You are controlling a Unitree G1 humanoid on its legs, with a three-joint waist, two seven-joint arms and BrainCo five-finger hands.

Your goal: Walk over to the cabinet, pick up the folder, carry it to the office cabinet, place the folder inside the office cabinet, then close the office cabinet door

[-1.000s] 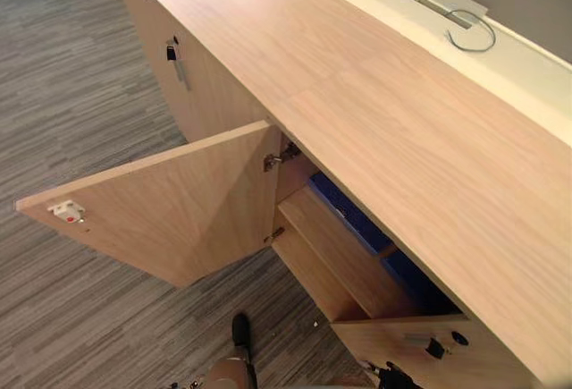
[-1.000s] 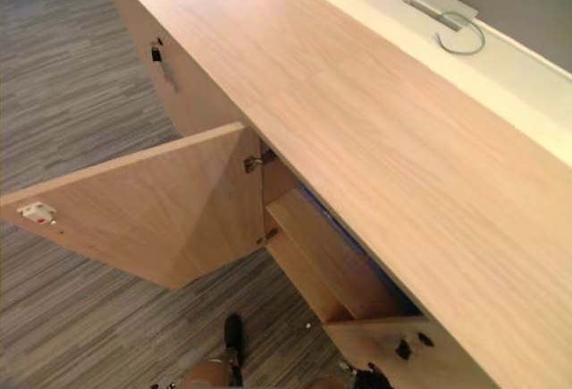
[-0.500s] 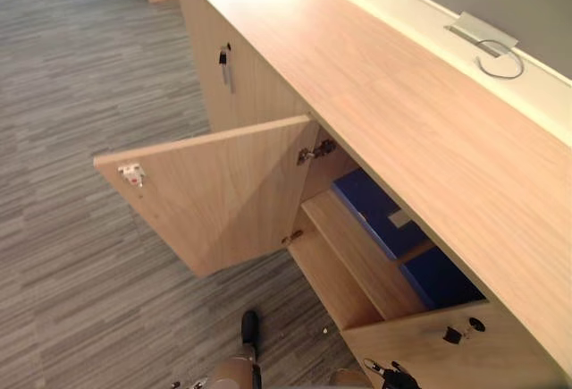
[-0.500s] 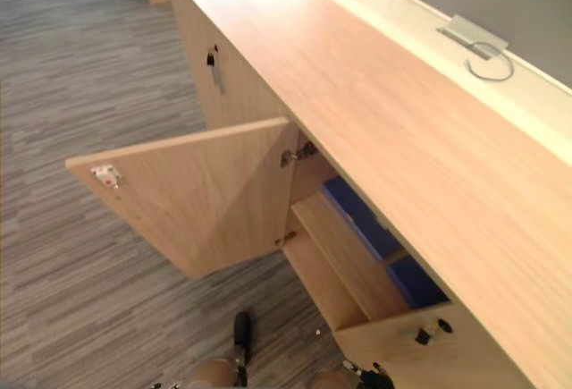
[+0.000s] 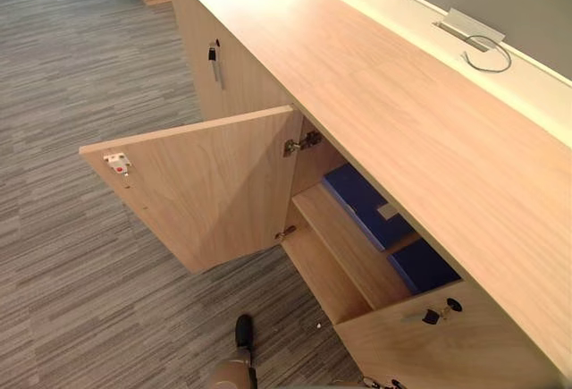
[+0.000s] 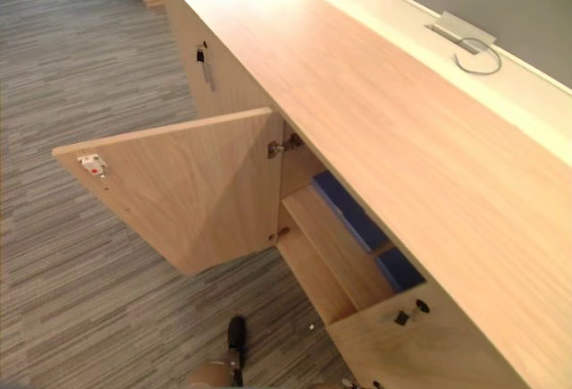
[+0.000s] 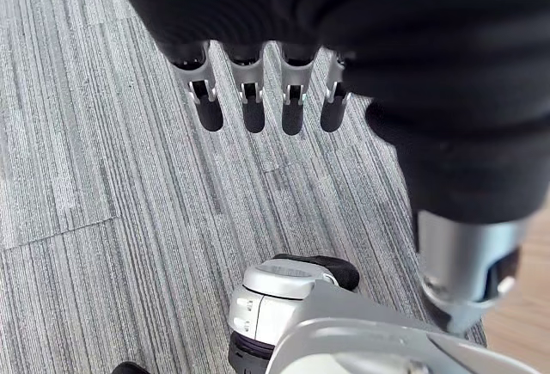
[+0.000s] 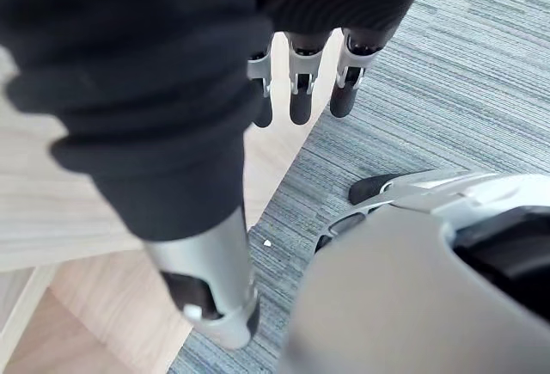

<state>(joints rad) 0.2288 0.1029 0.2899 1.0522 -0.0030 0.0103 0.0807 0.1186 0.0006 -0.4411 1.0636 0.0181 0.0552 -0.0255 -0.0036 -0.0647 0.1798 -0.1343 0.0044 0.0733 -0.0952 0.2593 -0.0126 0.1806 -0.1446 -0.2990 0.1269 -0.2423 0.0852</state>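
Grey striped carpet (image 5: 89, 273) runs along a long wooden cabinet (image 5: 402, 112). In the left eye view its door (image 5: 206, 188) stands swung wide open. The blue folder (image 5: 362, 201) lies inside on the shelf (image 5: 344, 241), with a second folder (image 5: 424, 264) to its right.

In the right eye view a white desk (image 6: 500, 80) runs behind the cabinet.

In the left wrist view the left hand (image 7: 290, 103) hangs over the carpet, fingers straight, holding nothing.

In the right wrist view the right hand (image 8: 301, 90) hangs by the cabinet's edge, fingers straight and empty. The folder is well apart from both.
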